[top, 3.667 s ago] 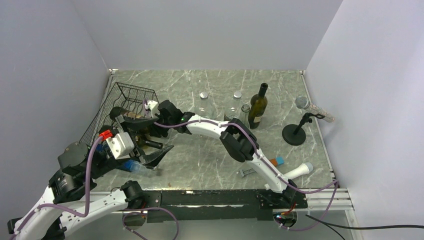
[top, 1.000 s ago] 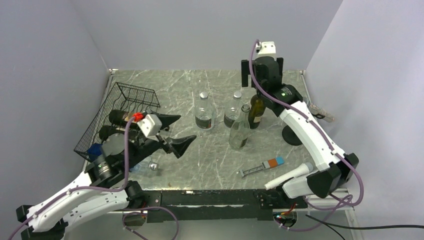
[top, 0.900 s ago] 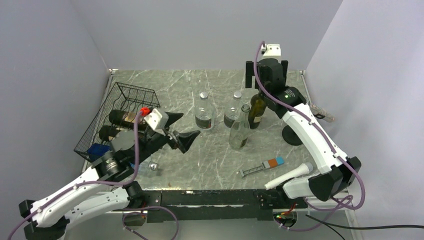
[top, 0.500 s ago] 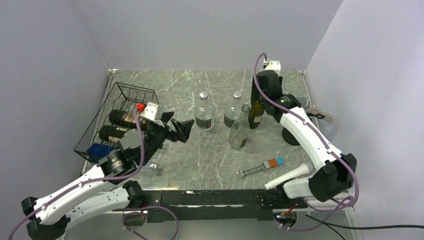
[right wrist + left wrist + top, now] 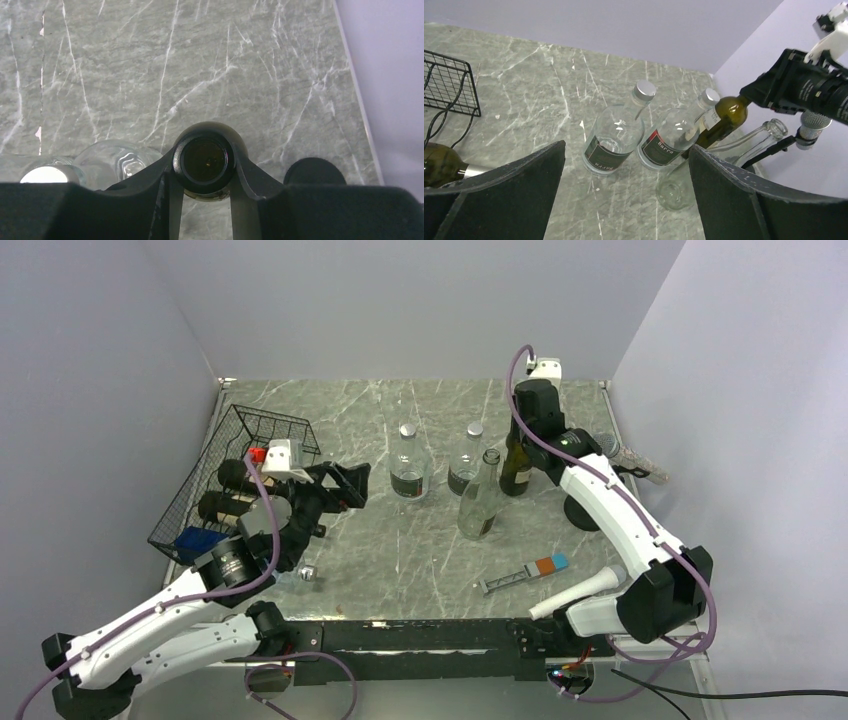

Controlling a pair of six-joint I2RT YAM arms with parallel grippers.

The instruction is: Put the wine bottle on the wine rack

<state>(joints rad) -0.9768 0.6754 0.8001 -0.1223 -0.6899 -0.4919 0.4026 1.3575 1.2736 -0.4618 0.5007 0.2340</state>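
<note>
A dark green wine bottle [image 5: 517, 466] stands upright at the back right of the table. My right gripper [image 5: 521, 428] reaches in from above and is shut on its neck. In the right wrist view the two fingers press both sides of the bottle's open mouth [image 5: 203, 160]. The black wire wine rack [image 5: 262, 430] stands at the left wall, with two dark bottles [image 5: 232, 476] lying in it. My left gripper [image 5: 347, 486] is open and empty beside the rack. In the left wrist view its gripper [image 5: 626, 195] faces the capped clear bottles.
Two capped clear bottles [image 5: 406, 468] [image 5: 466, 466] and one open clear bottle [image 5: 480, 502] stand mid-table, just left of the wine bottle. A microphone on a round stand [image 5: 588, 508] is at the right. A white microphone [image 5: 582, 590], a small tool [image 5: 522, 575] and a cap [image 5: 307, 573] lie near the front.
My right arm left the rack, swung to the back right, rose to the upright wine bottle and closed on its neck. My left gripper sank and moved back toward the rack.
</note>
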